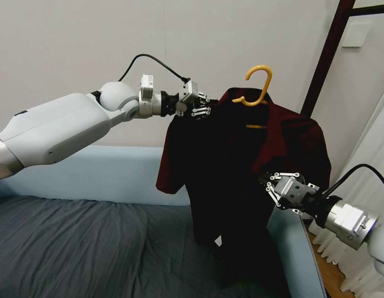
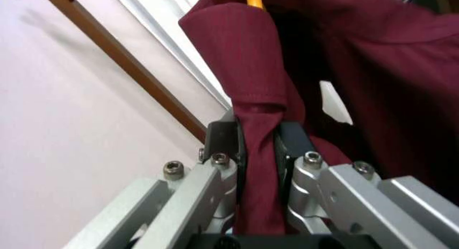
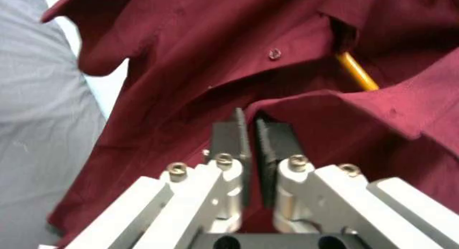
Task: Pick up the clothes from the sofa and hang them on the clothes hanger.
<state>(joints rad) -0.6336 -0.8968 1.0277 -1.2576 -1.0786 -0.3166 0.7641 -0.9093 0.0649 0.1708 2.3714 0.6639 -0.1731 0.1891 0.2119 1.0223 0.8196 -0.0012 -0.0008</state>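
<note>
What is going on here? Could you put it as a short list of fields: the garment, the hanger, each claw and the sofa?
garment: dark red shirt, held up in the air over the end of the sofa
hanger: yellow hanger inside the collar, hook pointing up and resting on nothing visible
left gripper: raised, shut on bunched fabric at the shirt's shoulder
right gripper: lower down, fingers pinched on a fold at the shirt's front edge
sofa: grey seat, pale blue back, below the shirt
</note>
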